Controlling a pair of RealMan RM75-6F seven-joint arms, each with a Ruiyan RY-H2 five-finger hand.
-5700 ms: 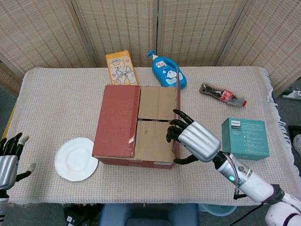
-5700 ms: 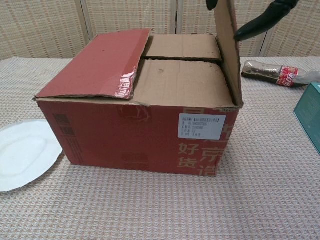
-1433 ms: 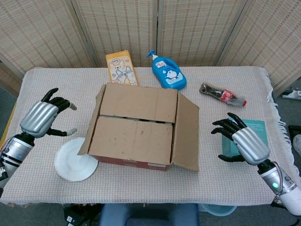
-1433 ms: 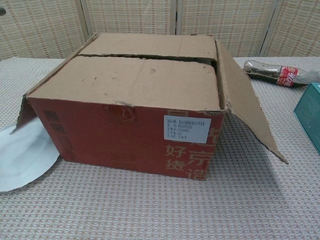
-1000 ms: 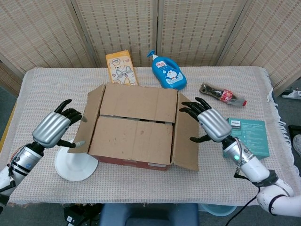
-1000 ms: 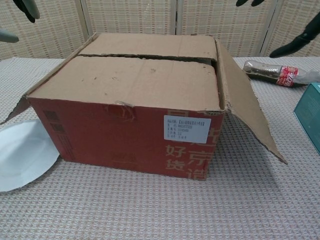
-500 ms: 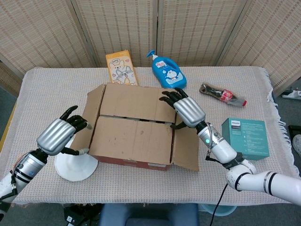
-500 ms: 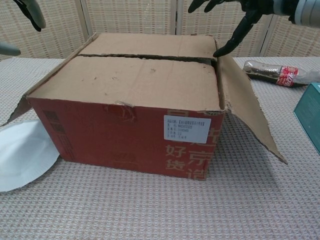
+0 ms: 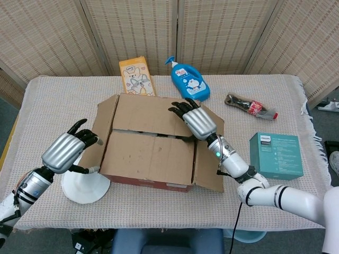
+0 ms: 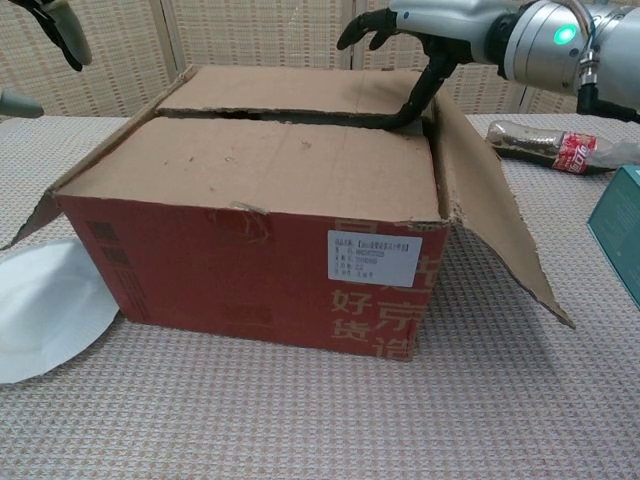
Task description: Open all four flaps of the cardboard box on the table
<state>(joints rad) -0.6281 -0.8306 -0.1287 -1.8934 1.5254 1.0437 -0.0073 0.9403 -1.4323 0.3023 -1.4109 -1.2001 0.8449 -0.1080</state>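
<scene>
Moved since half a second ago: right hand, now further in over the cardboard box, fingers spread above the far inner flap, thumb reaching down to the seam between far and near inner flaps; whether the thumb has hooked under the flap edge cannot be told from the chest view. It holds nothing.

Left hand: at the box's left side, over the white plate, fingers loosely curled and apart, empty, just beside the left outer flap; position about as before.

Cardboard box: mid-table, red sides, white label on the front face. Left outer flap folded outward and sloping down; right outer flap folded out and sloping down toward the table. Near inner flap and far inner flap both lie flat, closed.

Behind the box: orange carton, blue pump bottle. To its right: cola bottle lying down, teal box.
</scene>
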